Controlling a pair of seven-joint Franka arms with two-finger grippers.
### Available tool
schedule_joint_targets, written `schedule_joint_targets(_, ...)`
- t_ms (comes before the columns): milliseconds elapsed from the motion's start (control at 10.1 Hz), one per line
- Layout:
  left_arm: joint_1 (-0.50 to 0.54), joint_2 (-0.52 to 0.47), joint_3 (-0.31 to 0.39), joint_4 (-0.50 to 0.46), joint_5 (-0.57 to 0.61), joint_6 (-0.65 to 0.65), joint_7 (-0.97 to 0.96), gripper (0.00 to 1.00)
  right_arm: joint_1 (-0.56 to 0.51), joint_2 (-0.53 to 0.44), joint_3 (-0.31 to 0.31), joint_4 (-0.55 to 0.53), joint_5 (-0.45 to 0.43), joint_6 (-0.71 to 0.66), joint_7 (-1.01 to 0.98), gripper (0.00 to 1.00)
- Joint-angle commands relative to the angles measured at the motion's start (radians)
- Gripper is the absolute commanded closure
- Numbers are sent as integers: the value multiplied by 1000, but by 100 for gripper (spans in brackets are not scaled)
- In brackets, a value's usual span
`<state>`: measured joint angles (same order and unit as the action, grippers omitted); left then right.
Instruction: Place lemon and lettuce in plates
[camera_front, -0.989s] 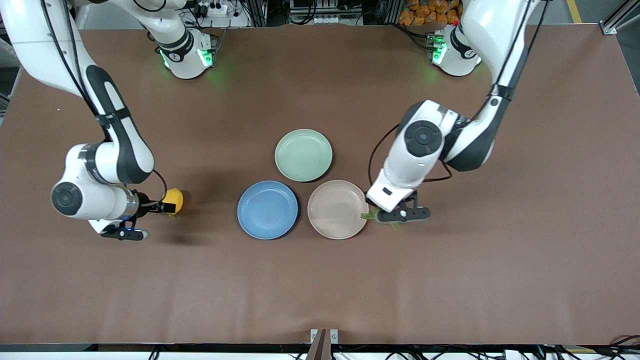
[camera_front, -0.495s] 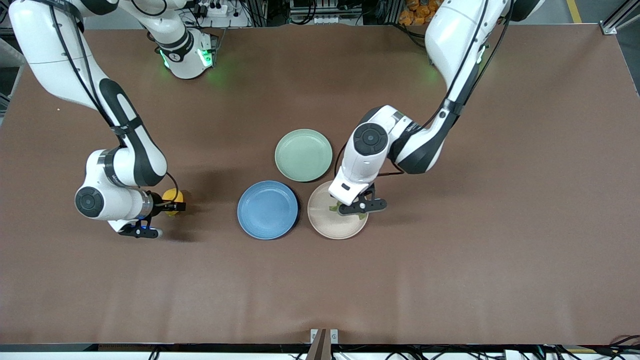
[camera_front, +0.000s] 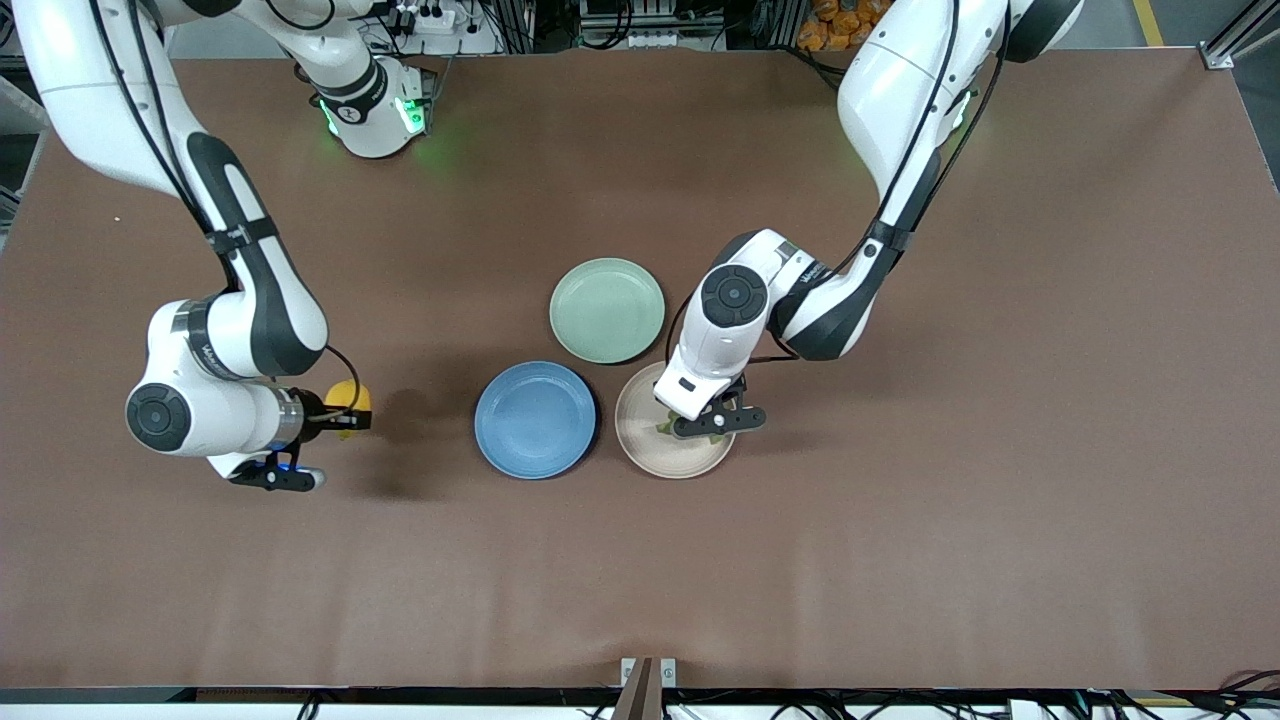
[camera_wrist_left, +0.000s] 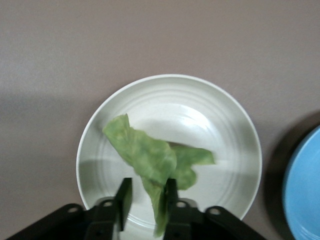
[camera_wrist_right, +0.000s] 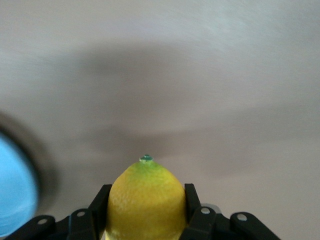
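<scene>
Lettuce: wrinkled green leaf, let go, with one end between the parted fingers of the left gripper, over the beige plate; whether the leaf's free end touches the plate cannot be told; in the front view the wrist hides nearly all of the leaf, a sliver showing at. Lemon: yellow, greenish at its tip, clamped between the fingers of the right gripper, over bare table toward the right arm's end, well apart from the plates; only its tip end shows in the wrist view, its base cut off by the frame edge; in the front view it is half hidden by the gripper. Blue plate: holds nothing, just beside the beige plate, toward the right arm's end; only a blurred edge shows in the right wrist view, and a cut-off edge in the left wrist view. Green plate: holds nothing, farther from the camera than the other two, near both.
</scene>
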<state>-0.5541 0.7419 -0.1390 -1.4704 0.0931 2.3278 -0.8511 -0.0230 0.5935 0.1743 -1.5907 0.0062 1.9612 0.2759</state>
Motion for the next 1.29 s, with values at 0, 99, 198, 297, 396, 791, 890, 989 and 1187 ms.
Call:
schedule_joint_targets(0, 3, -68, 9, 12, 30, -13, -14, 0, 83, 9, 7, 50, 55, -16, 136, 100)
schedule_joint_targets(99, 11, -109, 10, 12, 30, -43, -14, 0, 116, 24, 10, 72, 90, -13, 179, 100)
schedule_joint_targets(198, 25, -161, 22, 12, 33, -98, 1, 0, 148, 50, 14, 116, 112, -12, 250, 100)
schedule_joint_targets(297, 45, -211, 31, 12, 33, -146, 74, 0, 187, 70, 20, 141, 112, -1, 302, 100)
schedule_joint_targets(396, 86, -266, 29, 12, 30, -213, 143, 0, 224, 81, 19, 141, 115, 45, 310, 100)
schedule_joint_targets(791, 216, -422, 25, 13, 13, -434, 280, 0, 293, 187, 19, 141, 117, 222, 385, 100)
schedule_joint_targets(890, 259, -458, 25, 12, 13, -477, 331, 0, 293, 195, 19, 141, 110, 222, 381, 98)
schedule_joint_targets(989, 301, -488, 25, 10, 13, -514, 390, 0, 298, 209, 19, 141, 112, 229, 391, 26)
schedule_joint_targets(1187, 362, -548, 25, 10, -3, -580, 429, 0, 305, 216, 19, 143, 110, 238, 387, 0)
